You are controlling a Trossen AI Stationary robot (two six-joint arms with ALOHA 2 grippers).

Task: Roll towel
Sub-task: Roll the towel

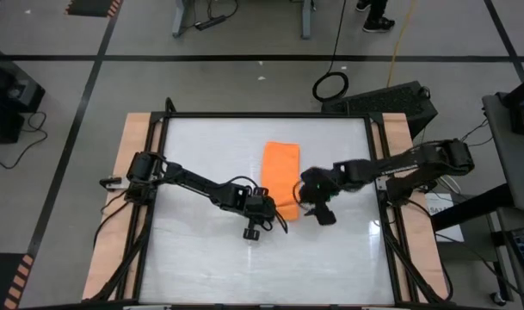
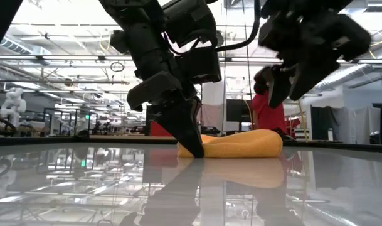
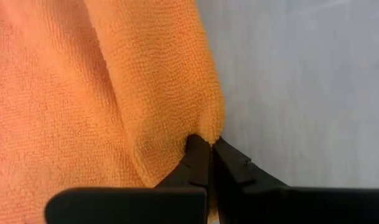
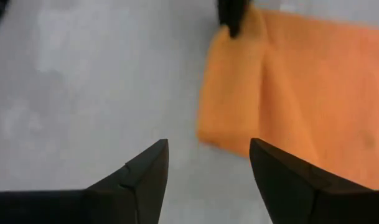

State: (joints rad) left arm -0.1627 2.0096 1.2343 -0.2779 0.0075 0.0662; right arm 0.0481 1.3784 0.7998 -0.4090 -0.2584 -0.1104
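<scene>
We see the orange towel lying folded on the shiny white table, a bit nearer the far edge than the near edge and close to the middle between the two sides. It looks like a long strip that runs from the far side toward the near side, and from the low view it makes a soft, puffy hump. At the towel's near corner, the left gripper pinches the cloth. Its two dark fingers are pressed tight together with a little fold of orange caught between the tips, right at the towel's edge. In the low view this claw points down and its tip sits on the table against the end of the towel. The right gripper is just beside the towel, on the side toward the table's right edge. Its fingers are spread wide and hold nothing, and we see bare table between them, with the towel just past them. In the low view this claw hangs up above the towel, not touching it.
</scene>
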